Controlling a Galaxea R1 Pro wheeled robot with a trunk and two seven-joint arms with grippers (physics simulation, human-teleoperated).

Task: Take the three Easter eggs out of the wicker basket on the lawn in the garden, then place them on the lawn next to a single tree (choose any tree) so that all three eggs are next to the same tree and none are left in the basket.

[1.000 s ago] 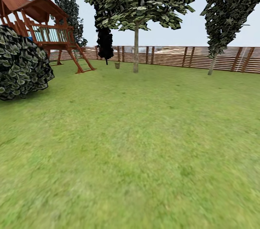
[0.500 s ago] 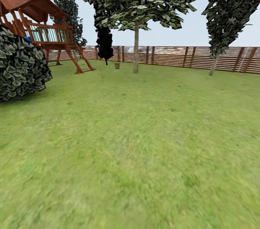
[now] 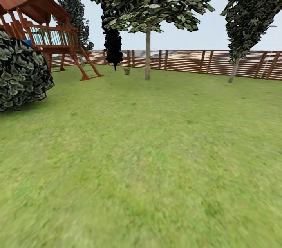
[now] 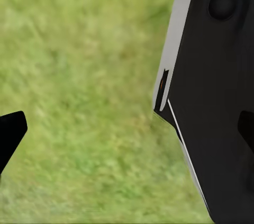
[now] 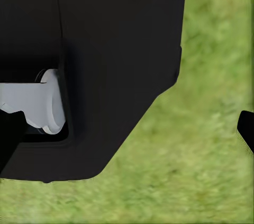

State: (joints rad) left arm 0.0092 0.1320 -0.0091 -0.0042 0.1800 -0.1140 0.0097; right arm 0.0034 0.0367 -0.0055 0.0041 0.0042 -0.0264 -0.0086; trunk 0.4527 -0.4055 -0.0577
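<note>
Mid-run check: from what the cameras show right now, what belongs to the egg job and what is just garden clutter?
Job:
- lawn
- tree, a possible drop spot, though its trunk looks thin

Clutter:
- playhouse
- bush
- fence
- dark narrow trees
- small pot-like thing beside the trunk, too far away to identify

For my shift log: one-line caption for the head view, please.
Open lawn ahead, a thin-trunked leafy tree by the slatted wooden fence, a wooden play tower and dark bush at left.
</note>
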